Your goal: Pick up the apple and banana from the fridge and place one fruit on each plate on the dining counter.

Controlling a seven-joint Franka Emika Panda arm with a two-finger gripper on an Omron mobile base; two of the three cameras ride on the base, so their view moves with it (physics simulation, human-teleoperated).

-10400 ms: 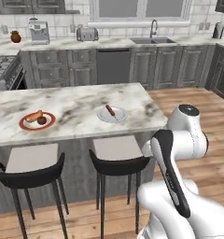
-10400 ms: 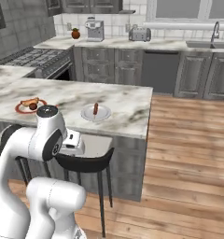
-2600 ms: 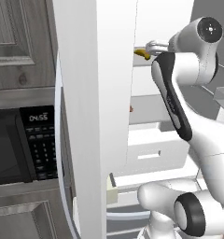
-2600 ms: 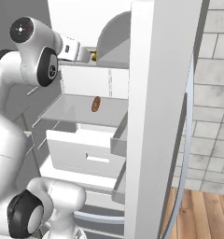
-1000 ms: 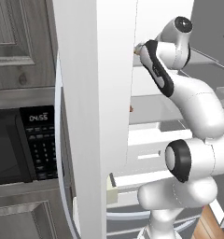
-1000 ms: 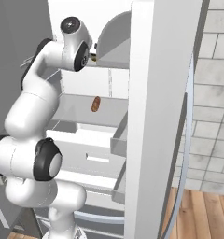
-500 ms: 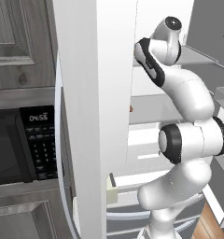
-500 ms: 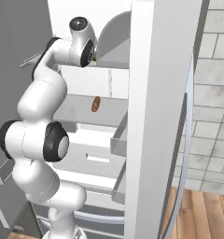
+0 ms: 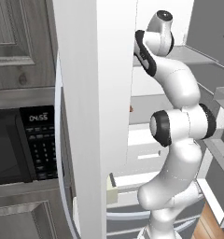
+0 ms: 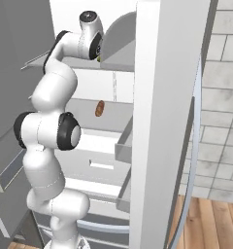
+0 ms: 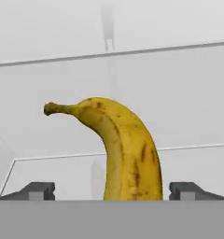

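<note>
The big white fridge (image 9: 93,116) stands open. On its top shelf (image 11: 114,154), near the front edge, lies the banana (image 11: 121,149). The open end effector (image 11: 113,190) sits around it. It looks light and soft, so grab the thick middle gently.

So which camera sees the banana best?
The hand view: the banana stands large and close between the open gripper's fingertips. The right base view catches just a yellowish sliver by the hand, and in the left base view the arm covers it.

Black microwave (image 9: 16,149) at left of left base view, clock lit. Grey cabinet door (image 9: 18,42) above it. Tiled wall (image 10: 225,97) and wood floor (image 10: 210,228) at right of right base view.
</note>
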